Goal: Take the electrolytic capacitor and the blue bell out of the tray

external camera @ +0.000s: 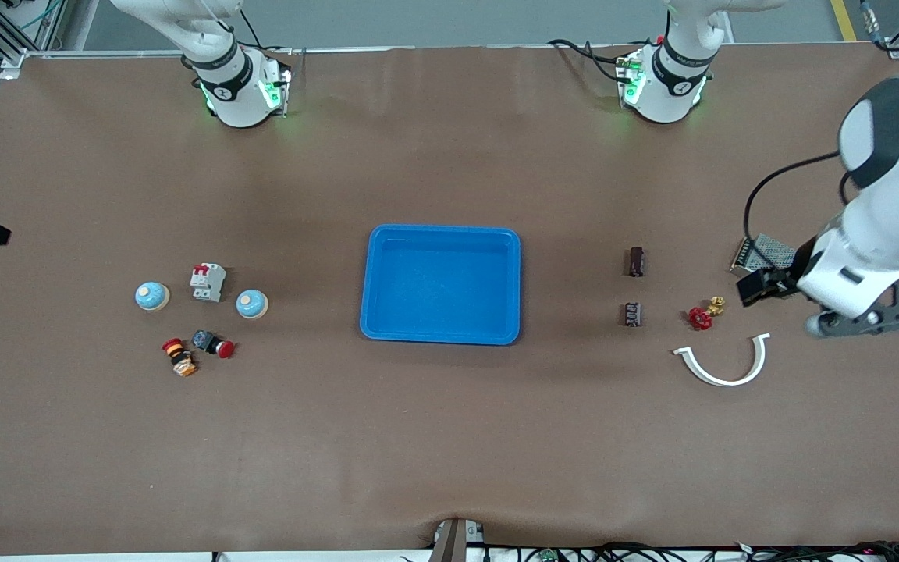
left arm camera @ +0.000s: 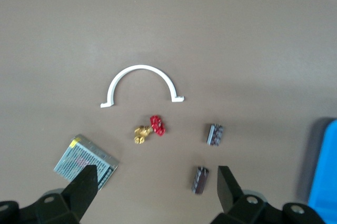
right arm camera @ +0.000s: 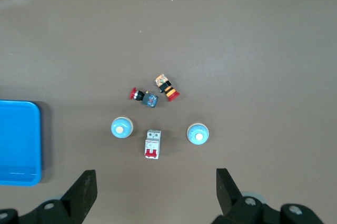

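Two dark cylindrical capacitors [external camera: 636,261] [external camera: 632,314] are seen toward the left arm's end of the table, two round pale-blue bells [external camera: 251,304] [external camera: 152,296] toward the right arm's, a glossy blue tray [external camera: 441,235] between. The left gripper [left arm camera: 157,182] and right gripper [right arm camera: 156,183] are held wide open, empty; the right gripper is missing from the front view.

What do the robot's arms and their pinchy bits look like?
Both arms are glossy white with black bands at the joints. Their round bases glow green, and black cables run to them. The left arm has a big rounded white and dark elbow with a black cable looping beside it. Each tool, left tool and right tool, has two black, wedge-shaped fingers.
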{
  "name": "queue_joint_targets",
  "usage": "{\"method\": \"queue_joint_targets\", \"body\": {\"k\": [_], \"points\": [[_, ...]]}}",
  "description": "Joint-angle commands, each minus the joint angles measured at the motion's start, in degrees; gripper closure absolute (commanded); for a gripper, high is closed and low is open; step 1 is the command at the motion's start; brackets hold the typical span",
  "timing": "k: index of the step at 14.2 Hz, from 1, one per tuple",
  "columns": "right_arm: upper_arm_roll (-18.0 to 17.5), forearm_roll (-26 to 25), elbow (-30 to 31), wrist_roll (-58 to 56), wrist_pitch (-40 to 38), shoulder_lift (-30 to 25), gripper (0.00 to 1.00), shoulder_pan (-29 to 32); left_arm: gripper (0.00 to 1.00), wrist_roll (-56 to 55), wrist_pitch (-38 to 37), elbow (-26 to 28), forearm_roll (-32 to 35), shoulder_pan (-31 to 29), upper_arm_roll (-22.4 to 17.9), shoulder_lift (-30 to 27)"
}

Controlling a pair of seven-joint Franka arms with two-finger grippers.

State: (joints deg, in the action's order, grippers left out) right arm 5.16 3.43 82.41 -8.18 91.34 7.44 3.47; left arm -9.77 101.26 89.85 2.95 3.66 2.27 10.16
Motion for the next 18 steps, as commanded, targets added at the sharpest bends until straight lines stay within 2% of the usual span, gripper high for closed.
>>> {"method": "queue_joint_targets", "body": {"k": [1,3,4,6,9,12,14,16,18], "points": [[-0.6,-1.3,6.5,3.2,3.5,-4.1,0.0,-0.1,0.0,4.5,-4.5,0.9,-1.9,2.0,-2.9,-5.1],[-0.9,-1.4,6.6,12.0,3.9,-4.5,0.0,-1.4,0.0,6.4,-7.7,0.9,-1.9,2.5,-3.5,-7.6],[-0.8,-1.4,6.5,12.2,3.9,-4.6,0.0,-1.8,0.0,6.5,-8.9,0.9,-1.9,2.7,-3.5,-9.1],[-0.8,-1.4,7.1,12.0,3.7,-6.0,0.0,-1.7,0.0,6.6,-11.3,1.0,-2.1,2.8,-3.4,-11.4],[-0.8,-1.5,11.3,6.3,4.5,-8.7,0.0,-1.9,0.0,6.9,-14.4,1.2,-2.1,3.4,-3.5,-14.4],[-0.6,-1.4,18.9,6.2,9.6,-13.8,0.0,-1.3,0.0,7.7,-15.9,1.6,-2.0,3.5,-3.5,-16.7],[-0.6,-1.5,18.7,5.6,9.1,-13.7,0.0,-1.4,0.0,8.2,-17.3,0.9,-2.0,5.1,-4.6,-16.9],[-0.7,-1.4,18.2,5.5,8.5,-13.4,0.0,-1.9,0.0,7.8,-17.8,-3.0,-3.5,5.7,-5.5,-16.1],[-0.7,-1.5,16.9,5.4,7.5,-13.4,0.0,-2.3,0.0,8.0,-22.4,-8.2,-5.1,5.7,-6.0,-12.7]]}}
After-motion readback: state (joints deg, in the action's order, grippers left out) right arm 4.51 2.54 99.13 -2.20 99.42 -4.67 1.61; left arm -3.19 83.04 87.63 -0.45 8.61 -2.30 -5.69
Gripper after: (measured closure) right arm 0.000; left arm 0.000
